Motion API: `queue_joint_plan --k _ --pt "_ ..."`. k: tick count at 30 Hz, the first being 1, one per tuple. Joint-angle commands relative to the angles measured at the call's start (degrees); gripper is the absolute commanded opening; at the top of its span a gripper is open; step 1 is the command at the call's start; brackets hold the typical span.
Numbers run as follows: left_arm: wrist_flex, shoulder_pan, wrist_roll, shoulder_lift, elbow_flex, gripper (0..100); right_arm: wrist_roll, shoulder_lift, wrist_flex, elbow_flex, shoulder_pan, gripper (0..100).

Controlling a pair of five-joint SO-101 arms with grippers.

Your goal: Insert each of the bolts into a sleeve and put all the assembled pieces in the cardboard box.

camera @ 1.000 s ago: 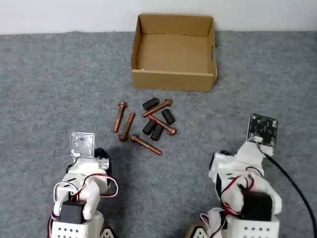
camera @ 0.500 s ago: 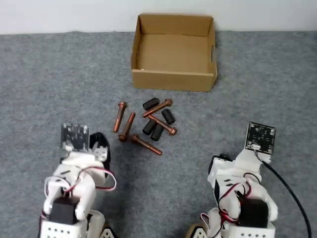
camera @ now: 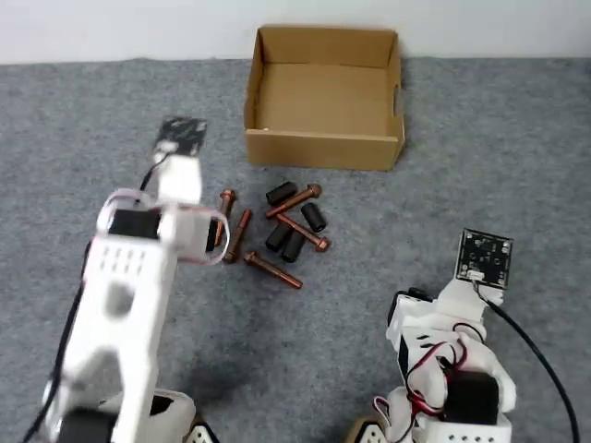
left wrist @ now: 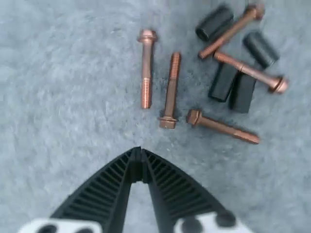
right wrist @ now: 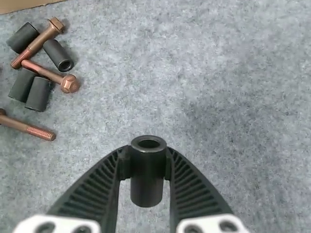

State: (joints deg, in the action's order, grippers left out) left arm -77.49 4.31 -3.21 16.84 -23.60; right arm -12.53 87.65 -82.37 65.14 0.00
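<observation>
Right pincer pinching a black sleeve, left pincer pressed together beside the bolts

In the right wrist view the right pincer (right wrist: 146, 154) clamps a black sleeve (right wrist: 147, 182), its open end facing the camera, over the grey surface (right wrist: 233, 73). The left pincer (left wrist: 141, 160), tips touching, hangs just beside five copper bolts (left wrist: 146, 68) and four loose sleeves (left wrist: 223, 81), which lie jumbled at the centre of the high view; the open cardboard box (camera: 323, 150) sits at top centre, near the pile

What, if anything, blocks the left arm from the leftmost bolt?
Likely nothing, so yes: the left gripper hangs just short of that bolt, only carpet between them, though its shut jaws must open.
</observation>
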Motion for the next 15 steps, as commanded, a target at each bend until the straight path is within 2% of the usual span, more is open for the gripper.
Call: queue_joint_plan --k 1,5,8,15 --pt "-1.85 0.09 5.98 -13.19 12.09 1 -0.26 0.40 1.36 -0.18 1.19 0.8" --pt "-4.40 0.09 9.32 -24.44 22.73 1 -0.18 0.48 1.71 -0.18 5.49 0.8" --pt "-7.30 0.09 9.67 -31.65 31.16 1 -0.18 0.48 1.63 -0.18 5.76 0.8" --pt "-12.84 -0.53 9.76 -45.19 46.55 19 -0.18 0.48 1.71 -0.18 5.93 0.8"
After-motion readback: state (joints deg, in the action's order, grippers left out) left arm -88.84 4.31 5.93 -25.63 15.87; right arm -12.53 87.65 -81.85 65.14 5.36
